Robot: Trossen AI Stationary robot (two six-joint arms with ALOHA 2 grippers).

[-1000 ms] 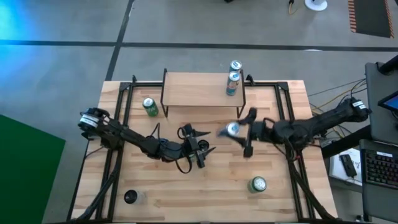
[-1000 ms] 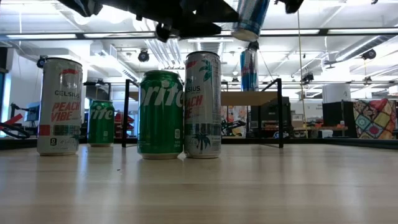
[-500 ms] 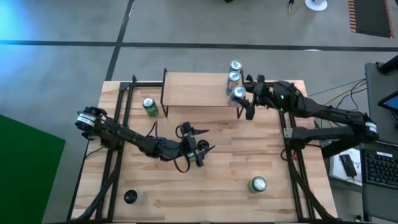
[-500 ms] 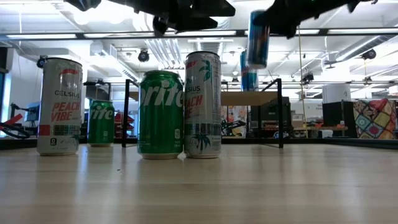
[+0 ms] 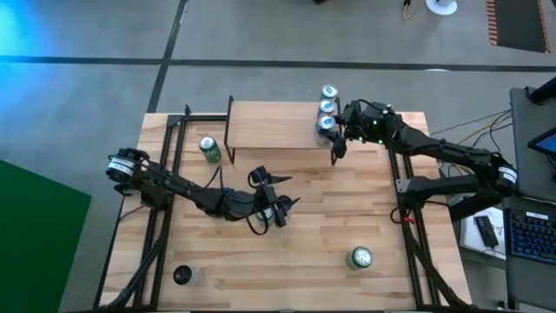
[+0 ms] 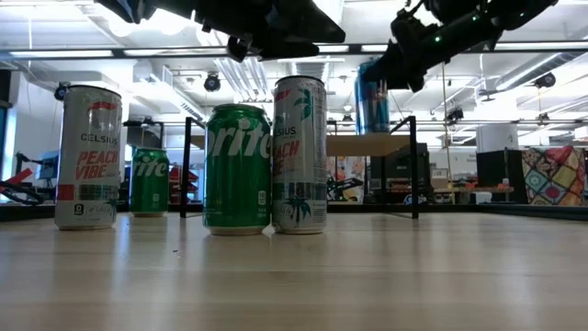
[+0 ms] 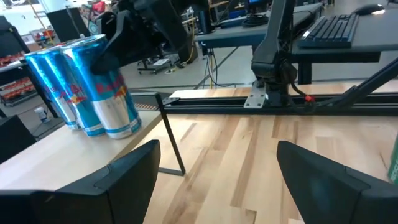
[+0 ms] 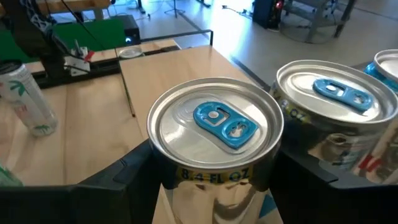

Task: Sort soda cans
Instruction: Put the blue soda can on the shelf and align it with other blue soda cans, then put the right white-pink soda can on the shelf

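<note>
Up on the raised wooden shelf (image 5: 269,126) at the back of the table (image 5: 313,252), the right gripper (image 5: 335,139) has its dark fingers clamped on either side of a blue-and-silver can (image 5: 326,123), the nearest of three slim cans lined up at the shelf's right end, with the second (image 5: 327,107) touching it and the third (image 5: 328,90) behind that. From the right wrist the held can (image 8: 214,134) shows a smooth silver lid with a bright blue pull tab, and its neighbour (image 8: 333,109) crowds right against it, so there is hardly any room on that side. The left gripper (image 5: 280,207) hangs over the middle of the table with its fingers spread apart and nothing between them. A green can (image 5: 208,149) stands just beside the shelf's thin black wire leg on the left, another green can (image 5: 360,258) sits near the front right, and a white can with a black top (image 5: 181,276) stands at the front left corner. Low across the pale, grainy tabletop, a green Sprite can (image 6: 237,170) touches a tall white Celsius can (image 6: 300,154), with another white Celsius can (image 6: 88,157) well apart to the side.
</note>
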